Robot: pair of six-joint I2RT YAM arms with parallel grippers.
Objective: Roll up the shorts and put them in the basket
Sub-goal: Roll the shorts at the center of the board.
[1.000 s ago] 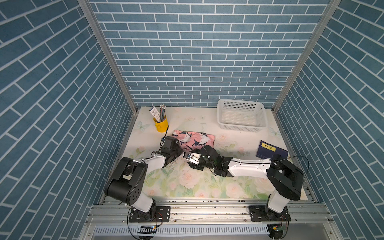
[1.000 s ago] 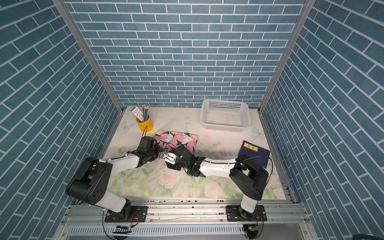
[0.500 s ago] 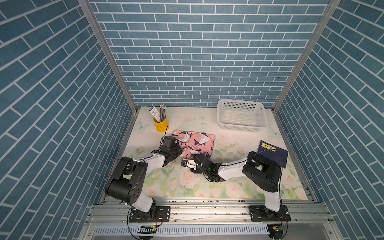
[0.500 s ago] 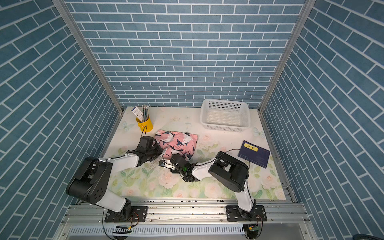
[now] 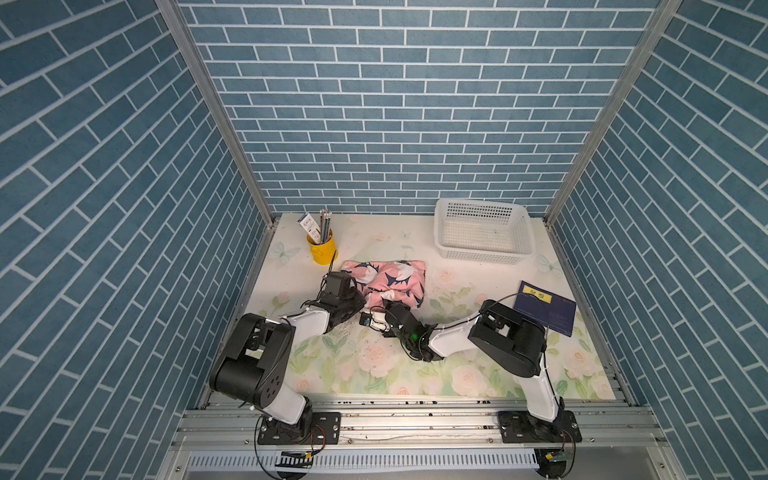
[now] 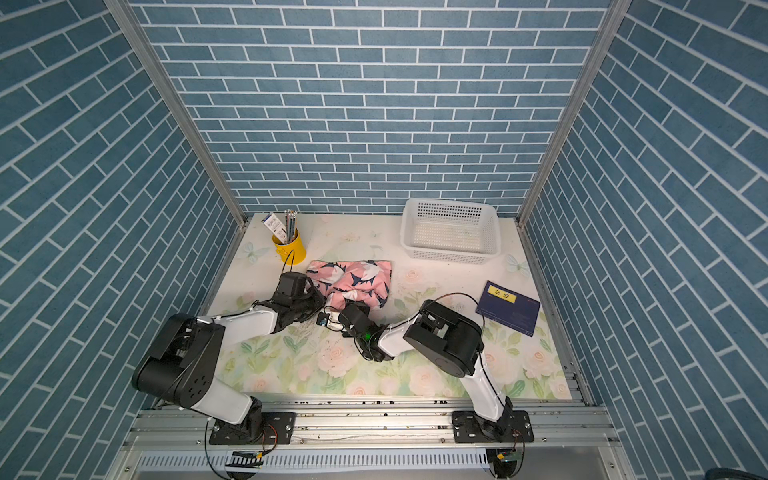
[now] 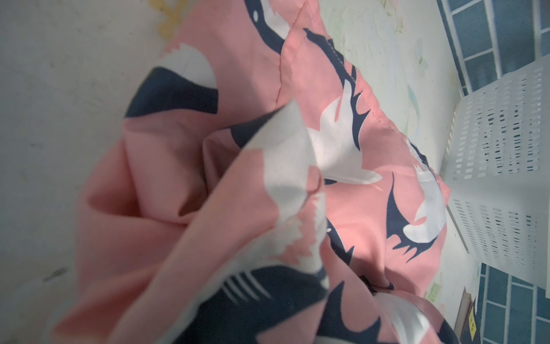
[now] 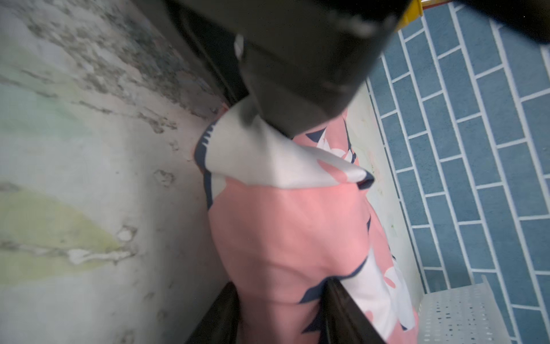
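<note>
I am closing my right fingers on the near edge of the shorts.
Compared with a second ago, my right arm is folding in at the elbow and its fingers are narrowing. They are still standing apart, straddling a pink fold. My left fingers are clamping a white-printed flap at the near left corner. The shorts are lying mid-desk, just beyond both sets of fingers, with their long axis running side to side along the back wall.
</note>
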